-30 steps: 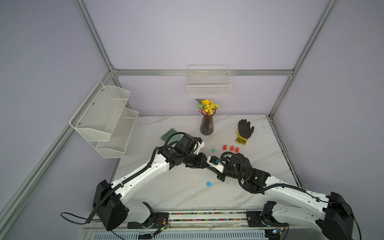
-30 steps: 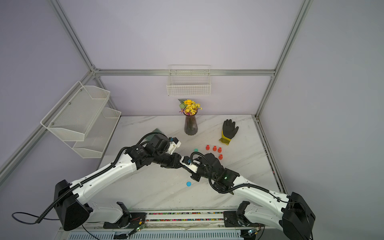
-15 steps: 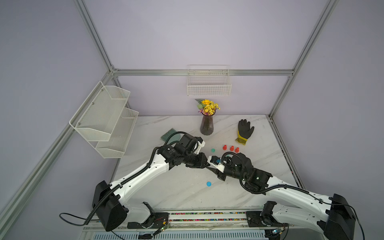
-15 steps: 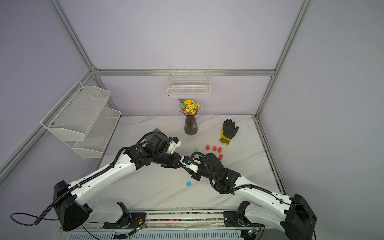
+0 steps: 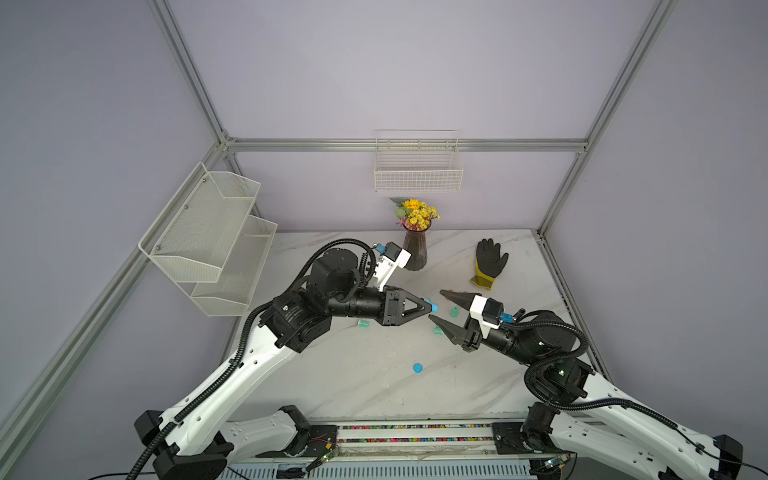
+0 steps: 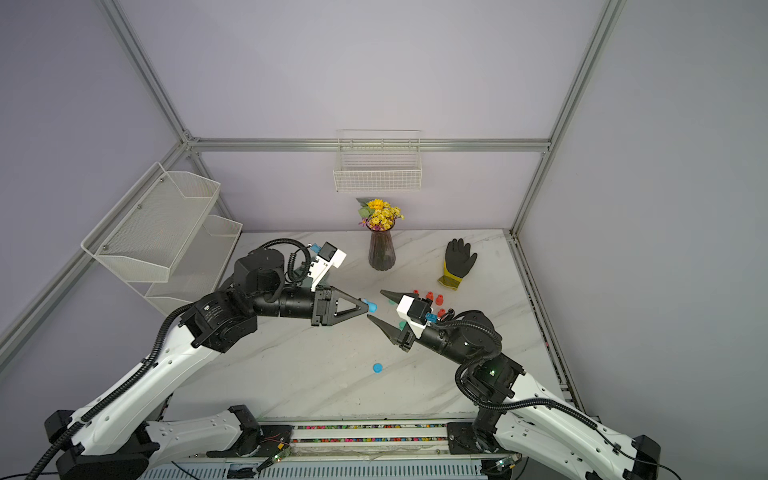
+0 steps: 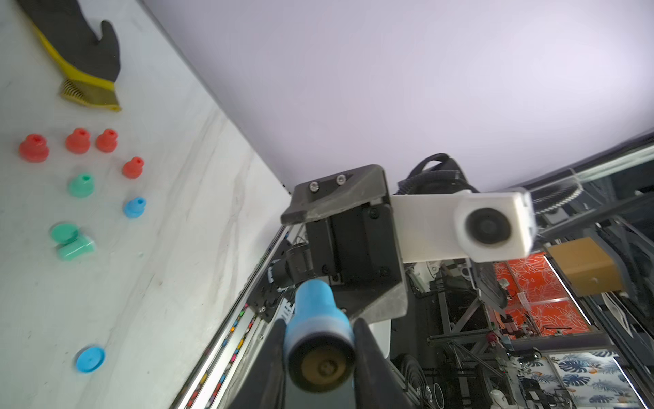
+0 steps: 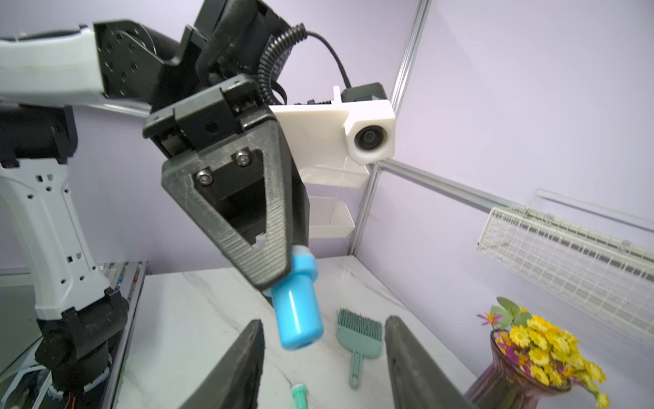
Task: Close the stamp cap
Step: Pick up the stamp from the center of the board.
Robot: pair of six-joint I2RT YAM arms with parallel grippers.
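Observation:
My left gripper (image 5: 427, 308) (image 6: 365, 306) (image 7: 318, 323) is shut on a blue stamp (image 5: 433, 307) (image 6: 372, 307) (image 7: 315, 311) and holds it above the middle of the table. The stamp's narrow handle (image 8: 299, 318) points at my right gripper. Its wide end, which faces the left wrist camera, shows a dark round face. My right gripper (image 5: 435, 306) (image 6: 375, 304) (image 8: 323, 320) is open. Its fingers (image 8: 244, 357) stand on either side of the handle tip without touching it. A round blue cap (image 5: 417, 367) (image 6: 377, 367) (image 7: 90, 358) lies flat on the table nearer the front.
Several red stamps (image 7: 77, 141), green stamps (image 7: 81, 185) and a small blue one (image 7: 134, 207) stand below the grippers. A black glove (image 5: 489, 259), a vase of flowers (image 5: 415, 249) and a green brush (image 8: 357, 336) lie farther back. Wire baskets hang on the left and back walls.
My right gripper's jaws have opened and let go of the blue stamp. The left gripper has closed onto it and holds it much higher than before.

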